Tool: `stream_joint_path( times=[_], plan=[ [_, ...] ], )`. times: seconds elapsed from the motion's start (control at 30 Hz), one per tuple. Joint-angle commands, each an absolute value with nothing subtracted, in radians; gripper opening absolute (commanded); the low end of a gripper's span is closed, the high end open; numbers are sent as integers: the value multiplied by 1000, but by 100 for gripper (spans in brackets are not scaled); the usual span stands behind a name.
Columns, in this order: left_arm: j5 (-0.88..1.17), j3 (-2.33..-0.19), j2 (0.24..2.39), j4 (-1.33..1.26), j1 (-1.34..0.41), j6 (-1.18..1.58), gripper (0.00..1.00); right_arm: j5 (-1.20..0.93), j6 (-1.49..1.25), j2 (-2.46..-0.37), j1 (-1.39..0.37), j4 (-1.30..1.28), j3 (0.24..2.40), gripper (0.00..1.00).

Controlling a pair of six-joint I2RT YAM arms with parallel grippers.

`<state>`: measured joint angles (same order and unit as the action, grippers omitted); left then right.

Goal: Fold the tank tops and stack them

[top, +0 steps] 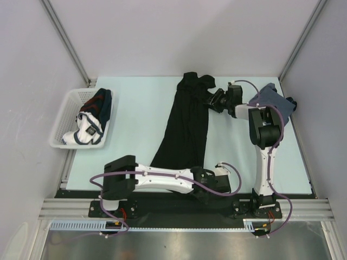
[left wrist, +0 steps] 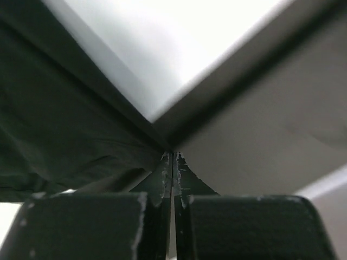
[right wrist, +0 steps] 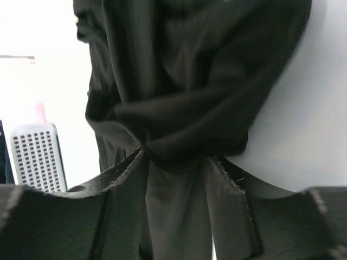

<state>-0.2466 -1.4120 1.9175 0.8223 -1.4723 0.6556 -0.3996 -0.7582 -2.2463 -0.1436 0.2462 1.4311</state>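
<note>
The black top point(top: 184, 127) is laid out as a long strip down the table point(top: 135, 108). A bunch of its far end lies at the 2 parted fingers point(right wrist: 116, 184) of the right gripper point(right wrist: 173, 162), with more cloth spilling out beyond the tips. The left gripper point(left wrist: 172, 158) is seen with its fingers pressed together. Black cloth lies just left of its tips, but whether any is caught cannot be told. The grey top point(top: 274, 97) is heaped behind the right gripper, well apart from the left fingers. A basket point(top: 62, 122) of clothes is set far beyond the right fingertips.
</note>
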Motion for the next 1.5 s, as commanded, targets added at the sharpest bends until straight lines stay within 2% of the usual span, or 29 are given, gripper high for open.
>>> stream_joint_path(
  times=[0.0,0.1,0.27,0.5,0.67,0.73,0.8,0.93,1.03,1.07,1.13,1.17,1.2,1.27,1.47],
  plan=[
    [-158,-1379,1810,770,-1503,683,0,-377,-750,-2334,-121,163,1494,48],
    [-118,-1324,1789,727,-1517,698,0,-388,-752,-2364,-107,161,1558,49],
    [-86,-1264,1789,695,-1532,722,0,-420,-759,-2451,-91,155,1686,57],
    [-48,-1230,1773,649,-1562,749,0,-482,-819,-2603,-61,153,1920,59],
    [-34,-1207,1779,630,-1571,758,0,-506,-839,-2736,-52,121,2165,63],
    [-35,-1207,1778,630,-1571,759,0,-511,-850,-2776,-52,114,2233,62],
    [-43,-1206,1775,629,-1571,759,0,-514,-865,-2815,-54,132,2302,53],
    [-67,-1229,1781,649,-1571,758,1,-499,-885,-2846,-52,156,2364,43],
    [-87,-1250,1776,660,-1571,750,15,-474,-879,-2846,-52,178,2387,69],
    [-92,-1256,1772,664,-1571,749,28,-465,-876,-2846,-49,178,2398,80],
    [-120,-1282,1764,689,-1569,741,47,-463,-859,-2842,-46,172,2433,89],
    [-132,-1293,1756,704,-1566,736,64,-469,-856,-2838,-43,167,2440,92],
    [-155,-1308,1750,724,-1562,733,71,-472,-851,-2829,-38,161,2445,92],
    [-161,-1324,1727,730,-1549,716,78,-471,-819,-2783,-35,135,2436,92],
    [-156,-1364,1608,736,-1445,646,80,-374,-637,-2541,-29,6,2269,97]
  ],
)
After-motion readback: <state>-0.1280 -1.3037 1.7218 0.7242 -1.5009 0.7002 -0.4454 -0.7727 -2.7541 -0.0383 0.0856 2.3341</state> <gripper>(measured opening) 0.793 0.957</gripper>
